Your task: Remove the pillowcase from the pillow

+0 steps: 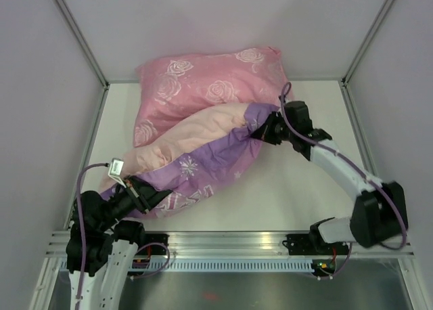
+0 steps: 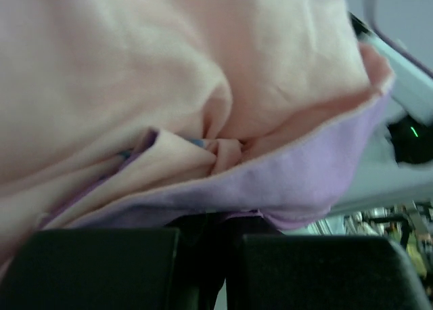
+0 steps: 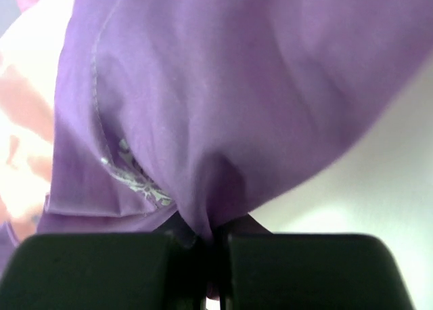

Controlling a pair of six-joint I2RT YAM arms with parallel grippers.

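Note:
The pillowcase [image 1: 210,164] hangs between my grippers over the table, its purple printed side with a snowflake facing the front and its pale pink inner side [image 1: 196,128] turned out on top. My left gripper [image 1: 152,196] is shut on its near-left purple edge; the left wrist view shows the fingers [image 2: 101,269] closed under a fold of purple hem [image 2: 291,181]. My right gripper [image 1: 262,128] is shut on its far-right purple end; the right wrist view shows purple fabric [image 3: 237,86] pinched between the fingers [image 3: 88,273]. The pink rose-patterned pillow is out of the case, in plain view.
A pink rose-patterned pillow [image 1: 203,83] lies behind, touching the pillowcase, against the back wall. The white table [image 1: 298,188] is walled on three sides with metal corner posts [image 1: 81,39]. An aluminium rail [image 1: 230,242] runs along the near edge.

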